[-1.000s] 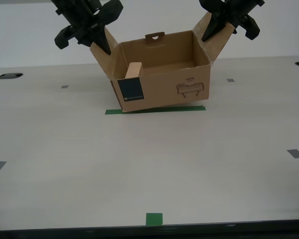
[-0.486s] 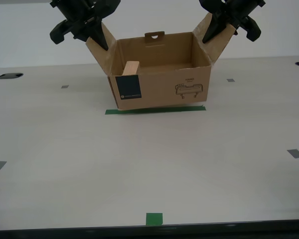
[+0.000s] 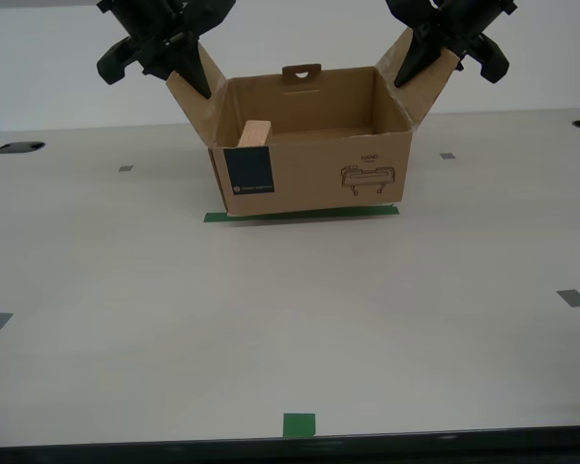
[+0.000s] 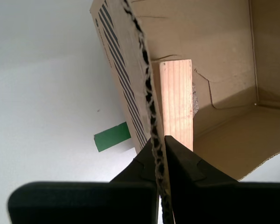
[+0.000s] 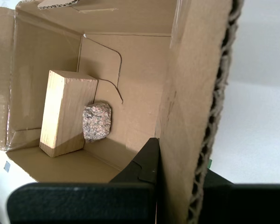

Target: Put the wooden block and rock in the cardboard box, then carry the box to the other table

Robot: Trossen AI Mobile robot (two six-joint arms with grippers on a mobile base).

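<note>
Loading looks done; the carry step is in hand. The cardboard box sits at the far middle of the bench in the exterior view, its front bottom edge along a green tape strip. Whether the base rests on the bench or hangs just off it, can't tell. Front face shows the dark blue label and the line drawing.

Contents: the wooden block stands tilted against an inner wall, at the exterior view's left end of the box, behind the label. The rock lies right beside it on the box floor, clear of the walls. From the exterior view only the block's top shows; the rock is hidden by the box front.

Pincers: the second pincer is clamped on the side flap at the exterior view's left, corrugated edge pinched tight between the jaws. The first pincer is clamped on the opposite flap, at the exterior view's right. Both flaps splay up and out.

Next, as I judge it: lift evenly with both arms, keep the box level so the block doesn't topple and the rock doesn't roll, then drive the base to the other table. Flaps are thin card, so uneven pull or a jerk could tear or slip them. No second table is in view here.
</note>
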